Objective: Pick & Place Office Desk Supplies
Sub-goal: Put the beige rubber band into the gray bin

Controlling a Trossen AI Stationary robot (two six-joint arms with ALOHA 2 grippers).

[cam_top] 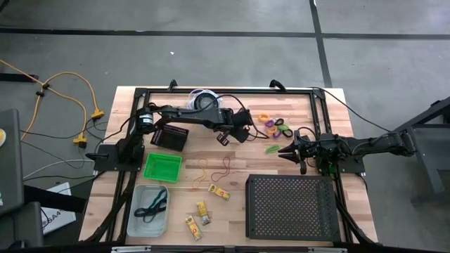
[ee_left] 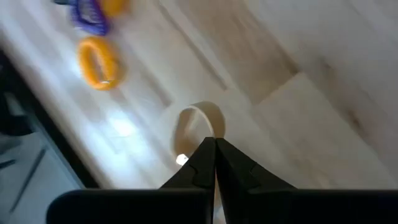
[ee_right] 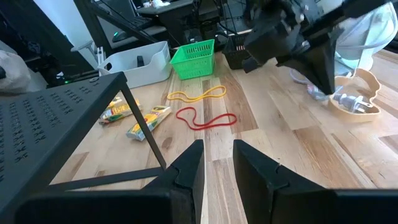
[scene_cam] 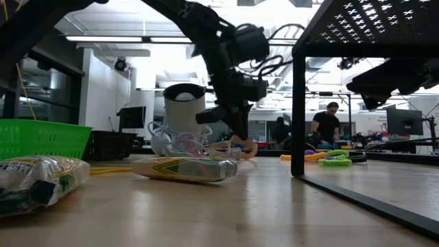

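A pale wooden table (cam_top: 281,158) stands on a grey concrete floor (cam_top: 211,42) crossed by dark seams. A yellow cable (cam_top: 70,91) trails on the floor beside it. Beyond the table, bright ceiling strip lights (scene_cam: 110,39) shine, and a person (scene_cam: 326,125) stands among distant desks.

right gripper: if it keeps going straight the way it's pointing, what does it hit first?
Probably the red rubber band lying on the table ahead of the right gripper, with the yellow rubber band beyond it. If it travels level above the wood, the green basket comes first. Depth is hard to judge.
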